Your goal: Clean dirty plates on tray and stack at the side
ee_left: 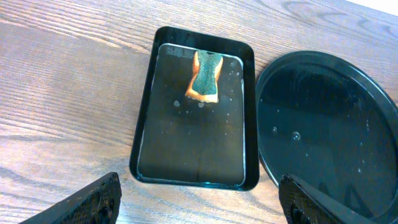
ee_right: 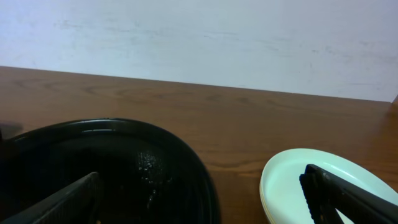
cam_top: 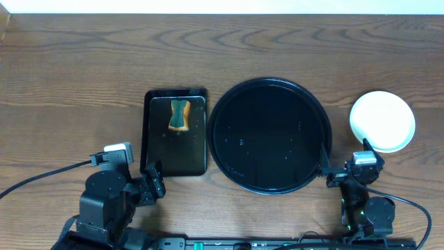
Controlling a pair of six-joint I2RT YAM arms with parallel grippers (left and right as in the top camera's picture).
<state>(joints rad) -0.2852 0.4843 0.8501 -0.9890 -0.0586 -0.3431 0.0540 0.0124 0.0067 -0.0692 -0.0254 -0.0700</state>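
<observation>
The round black tray [cam_top: 270, 135] lies mid-table with only water droplets on its face [ee_left: 329, 124]. The plates [cam_top: 381, 119] sit stacked on the wood to its right. The top one is pale mint with a clean face [ee_right: 292, 180], and a yellowish rim shows under it. My right gripper [cam_top: 345, 158] hovers open at the near edge between tray and stack, holding nothing [ee_right: 199, 196]. My left gripper [cam_top: 139, 173] stands open and holds nothing [ee_left: 199, 199], just short of the rectangular tray's near edge.
A smaller black rectangular tray [cam_top: 175, 156] with scattered water droplets lies left of the round tray. An orange and green sponge [cam_top: 180, 115] rests at its far end [ee_left: 206, 77]. A pale wall rises behind the table's far edge.
</observation>
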